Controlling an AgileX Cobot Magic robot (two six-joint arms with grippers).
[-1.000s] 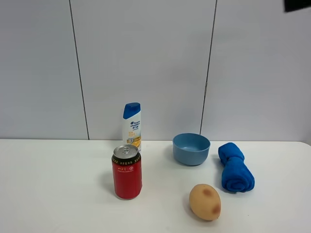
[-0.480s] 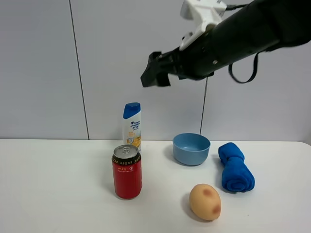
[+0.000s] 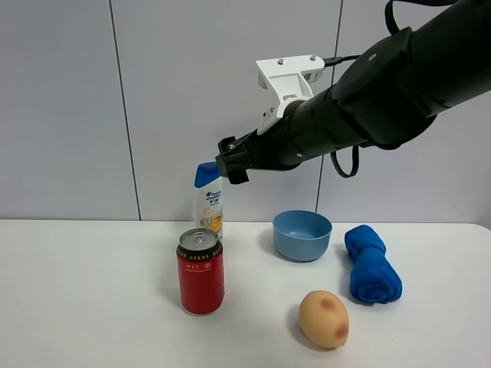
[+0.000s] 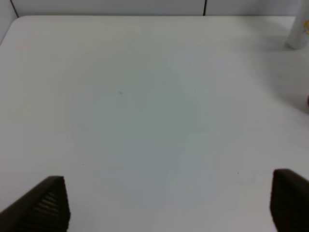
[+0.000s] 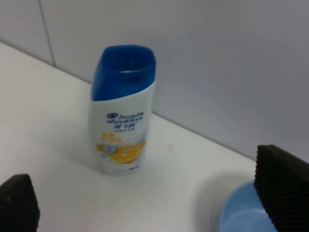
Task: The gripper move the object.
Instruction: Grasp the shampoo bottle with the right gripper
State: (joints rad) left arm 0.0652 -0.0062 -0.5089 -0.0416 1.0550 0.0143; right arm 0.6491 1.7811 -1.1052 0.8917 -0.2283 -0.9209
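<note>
Five things stood on the white table (image 3: 92,291), one of each: a shampoo bottle (image 3: 209,201), a red can (image 3: 200,271), a blue bowl (image 3: 302,234), a rolled blue towel (image 3: 371,264) and a potato (image 3: 323,319). Two grippers showed, one per wrist camera, but only one arm (image 3: 368,92) appeared in the high view.

The bottle, white with a blue cap and an orange label, stood upright at the back of the table near the wall (image 3: 61,107), just behind the can and to the left of the bowl.

The right gripper (image 3: 228,161) hung level with the bottle's cap, just beside it on the bowl's side. Its fingers stood wide apart. In the right wrist view the bottle stood ahead of them, in line with the gap, with neither finger touching it. The left gripper (image 4: 166,203) hovered over bare table with its fingers also spread wide and nothing between them; only an edge of the bottle showed at the far corner of that view.

A second earlier the arm was almost out of the high view, only a dark corner at the top right. Half a second earlier it had reached in high above the table, its gripper well above the bottle. By this moment it had come down and leftward to cap height, its white bracket (image 3: 288,75) lower in the view. The five things lay where they had been.
</note>
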